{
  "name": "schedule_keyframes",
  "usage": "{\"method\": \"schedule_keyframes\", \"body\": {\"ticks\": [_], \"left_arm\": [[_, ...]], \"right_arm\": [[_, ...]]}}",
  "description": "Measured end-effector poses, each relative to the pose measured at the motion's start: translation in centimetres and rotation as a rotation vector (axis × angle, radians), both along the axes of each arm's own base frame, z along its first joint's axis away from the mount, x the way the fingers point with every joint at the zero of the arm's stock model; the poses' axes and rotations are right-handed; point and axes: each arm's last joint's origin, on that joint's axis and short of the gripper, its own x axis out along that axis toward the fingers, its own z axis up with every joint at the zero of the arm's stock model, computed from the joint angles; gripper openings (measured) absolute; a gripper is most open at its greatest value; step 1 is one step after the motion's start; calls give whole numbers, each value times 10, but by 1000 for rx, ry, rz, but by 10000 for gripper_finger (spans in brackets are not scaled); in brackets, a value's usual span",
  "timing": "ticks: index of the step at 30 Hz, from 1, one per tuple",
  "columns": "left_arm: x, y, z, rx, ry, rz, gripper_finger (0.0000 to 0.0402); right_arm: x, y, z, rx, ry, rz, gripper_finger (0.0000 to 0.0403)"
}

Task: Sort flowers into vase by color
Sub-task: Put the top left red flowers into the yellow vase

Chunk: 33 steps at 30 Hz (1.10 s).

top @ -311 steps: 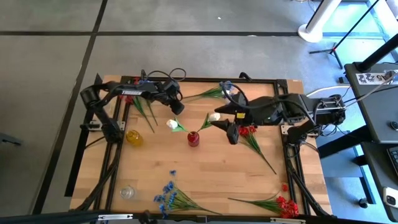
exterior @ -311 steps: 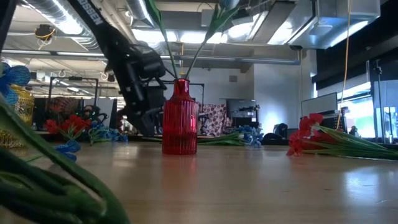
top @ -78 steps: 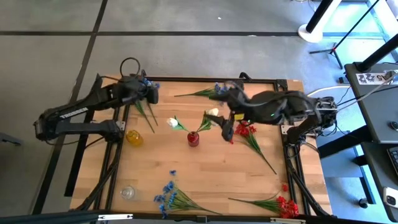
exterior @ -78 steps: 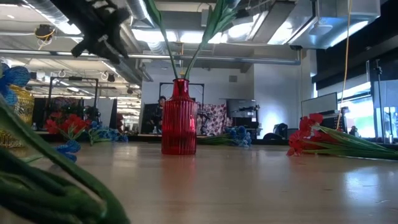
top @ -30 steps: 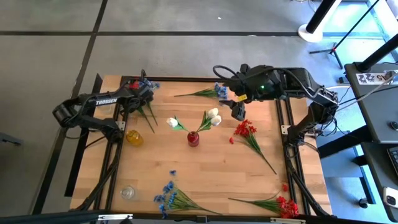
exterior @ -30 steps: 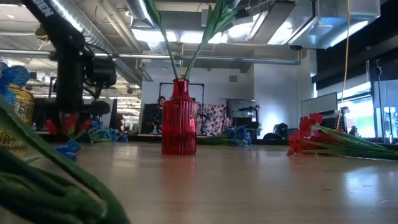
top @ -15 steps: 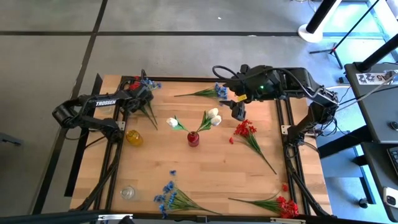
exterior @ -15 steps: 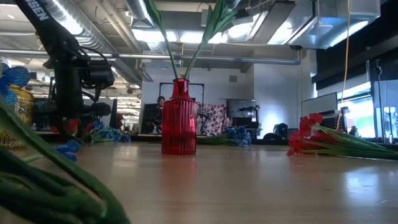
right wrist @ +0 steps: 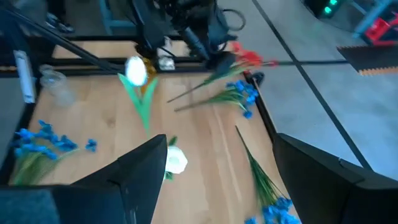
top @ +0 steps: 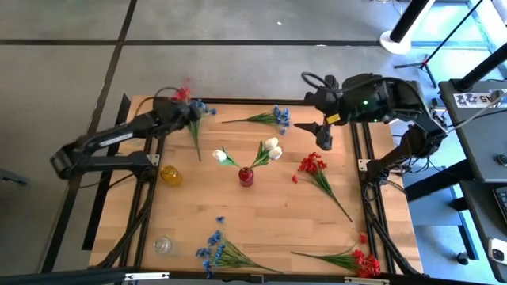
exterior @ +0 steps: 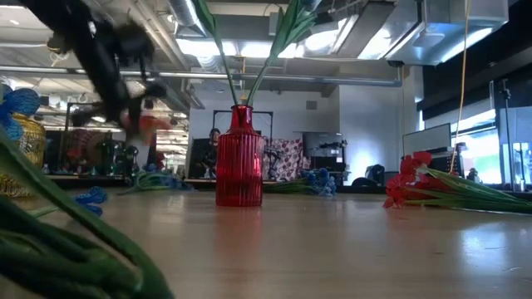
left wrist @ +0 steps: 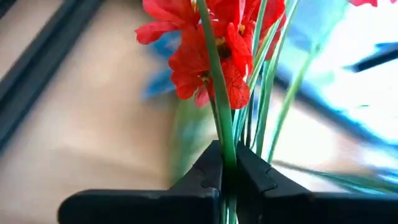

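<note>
Left wrist view: left gripper (left wrist: pixel 227 180) jaws clamp red sprig (left wrist: pixel 211 50); right gripper (right wrist: pixel 211 180) jaws apart.

I count two white flowers (top: pixel 272 146), both standing in the one red vase (top: pixel 246 176). Red flower bunches come to three: one clamped in my left end effector (left wrist: pixel 227 163), one lying right of the vase (top: pixel 310 165), one at the table's near right corner (top: pixel 364 261). Blue bunches number three: far left (top: pixel 198 108), far middle (top: pixel 279 116) and near edge (top: pixel 212 247). Vases total three: red, yellow (top: pixel 170 174) and clear (top: pixel 162 245).
</note>
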Motion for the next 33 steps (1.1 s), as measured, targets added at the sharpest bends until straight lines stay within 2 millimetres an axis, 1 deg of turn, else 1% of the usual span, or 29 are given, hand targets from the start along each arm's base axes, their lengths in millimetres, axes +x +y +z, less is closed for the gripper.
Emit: {"method": "schedule_keyframes", "body": {"ticks": [3, 6, 10, 13, 16, 20, 23, 26, 28, 30, 33], "left_arm": [[1, -17, 38, 158, -43, -129, 9], [-4, -35, 68, 285, -88, -232, 8], [-14, -56, 101, 447, -124, -370, 8], [-21, -71, 122, 578, -168, -506, 7], [-27, -84, 138, 711, -260, -671, 8], [-32, -99, 155, 854, -418, -867, 8], [-31, -106, 165, 941, -517, -964, 8], [-28, -112, 178, 1049, -643, -1046, 8], [-26, -115, 182, 1094, -693, -1067, 8], [-20, -116, 186, 1123, -738, -1083, 8], [-9, -119, 188, 1148, -787, -1139, 8]], "right_arm": [[1, 2, 0, -13, 3, 67, 293], [7, 8, 1, -37, -26, 98, 293], [20, 21, 9, -40, -140, 137, 293], [35, 33, 13, -33, -238, 156, 293], [60, 44, 14, -24, -349, 148, 293], [103, 53, 8, 9, -500, 132, 293], [140, 58, -8, 32, -562, 85, 293], [176, 60, -33, 54, -574, 24, 293], [196, 62, -48, 107, -602, -11, 293], [212, 62, -60, 200, -640, -26, 293], [227, 63, -71, 314, -681, 4, 289]]}}
